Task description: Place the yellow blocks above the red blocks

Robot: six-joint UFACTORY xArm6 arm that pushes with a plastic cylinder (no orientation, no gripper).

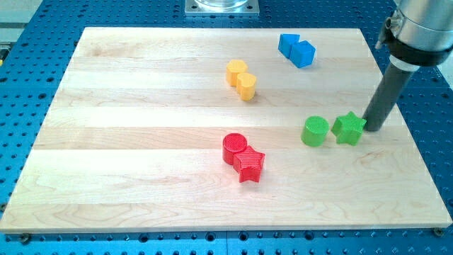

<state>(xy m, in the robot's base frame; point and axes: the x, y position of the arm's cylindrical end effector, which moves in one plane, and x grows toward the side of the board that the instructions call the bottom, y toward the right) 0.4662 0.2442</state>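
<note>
Two yellow blocks sit touching at the upper middle: a yellow hexagon (pixel 236 71) and a yellow cylinder-like block (pixel 246 86) just below-right of it. Two red blocks touch at the lower middle: a red cylinder (pixel 234 148) and a red star (pixel 249 164) to its lower right. The yellow pair lies above the red pair in the view, with a gap of bare wood between them. My tip (pixel 372 129) rests on the board at the view's right, touching or almost touching the right side of the green star (pixel 348 128), far from the yellow and red blocks.
A green cylinder (pixel 315 131) stands just left of the green star. Two blue blocks (pixel 296 49) touch near the top edge, right of centre. The wooden board (pixel 127 177) lies on a blue perforated table; its right edge is close to my tip.
</note>
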